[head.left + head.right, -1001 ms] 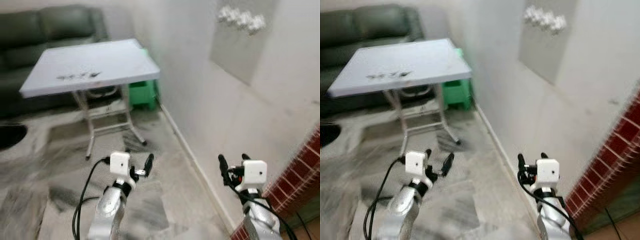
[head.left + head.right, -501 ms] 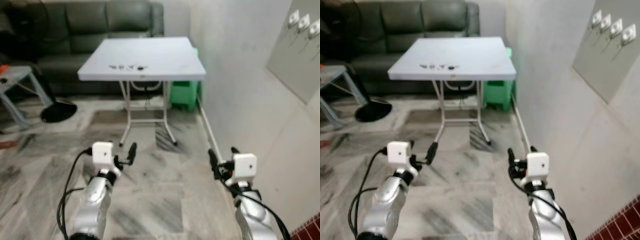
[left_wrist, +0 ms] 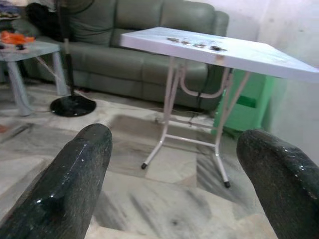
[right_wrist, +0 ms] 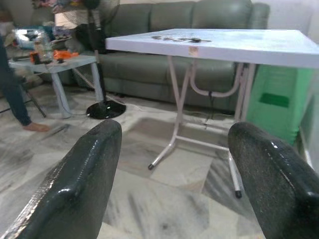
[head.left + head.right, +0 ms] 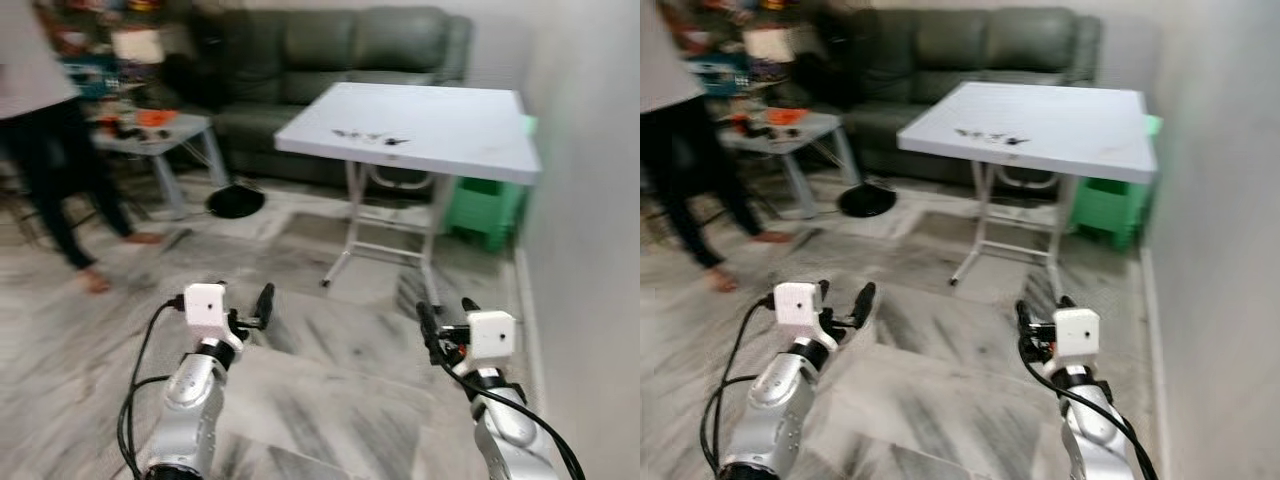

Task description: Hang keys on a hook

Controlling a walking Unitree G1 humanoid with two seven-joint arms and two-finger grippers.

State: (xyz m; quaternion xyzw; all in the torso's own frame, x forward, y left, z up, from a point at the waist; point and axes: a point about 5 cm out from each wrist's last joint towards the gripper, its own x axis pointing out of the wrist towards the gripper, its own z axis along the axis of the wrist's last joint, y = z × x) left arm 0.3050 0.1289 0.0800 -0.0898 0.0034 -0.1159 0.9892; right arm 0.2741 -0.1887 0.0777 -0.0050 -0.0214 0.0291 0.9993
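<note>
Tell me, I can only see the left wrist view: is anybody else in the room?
Observer: Yes. A person stands off to the robot's left, next to the small grey table.
Operator: Where's the other claw?
Observer: The right claw is held out over the marble floor, its fingers spread open with nothing between them.

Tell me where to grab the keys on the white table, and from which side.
The keys lie flat in a small spread near the table's front edge, too small and blurred to pick out a ring. Probably come straight down from above and pinch one end of the spread. Both the left gripper and right gripper are open, far short.
</note>
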